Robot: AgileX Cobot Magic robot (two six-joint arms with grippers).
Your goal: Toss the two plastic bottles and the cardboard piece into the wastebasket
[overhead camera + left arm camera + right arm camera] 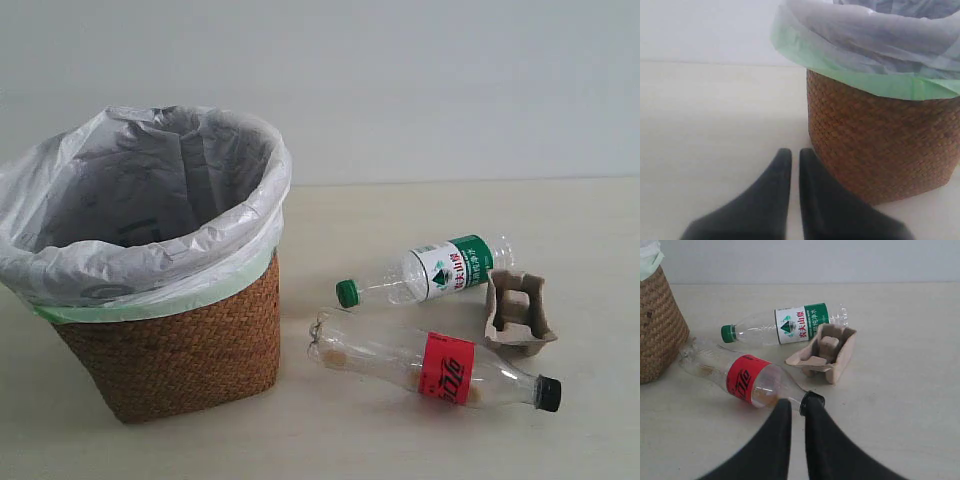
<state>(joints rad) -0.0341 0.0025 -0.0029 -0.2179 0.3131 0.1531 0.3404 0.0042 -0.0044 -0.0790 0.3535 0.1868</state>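
Observation:
The wicker wastebasket [190, 345], lined with a white bag, stands at the left of the exterior view. To its right the longer bottle [440, 368], with red label and black cap, lies nearest the front. Behind it lies the shorter green-capped bottle [430, 272], and the pulp cardboard piece [518, 312] sits at their right. Neither gripper shows in the exterior view. My left gripper [795, 152] is shut and empty beside the wastebasket [880, 145]. My right gripper [798, 404] is shut and empty, short of the red-label bottle [745, 377], with the green-capped bottle [790, 325] and the cardboard piece [827, 352] beyond.
The pale tabletop [420, 440] runs back to a plain white wall. The bag's pale green edge [865, 82] folds over the basket rim. Nothing else stands on the table.

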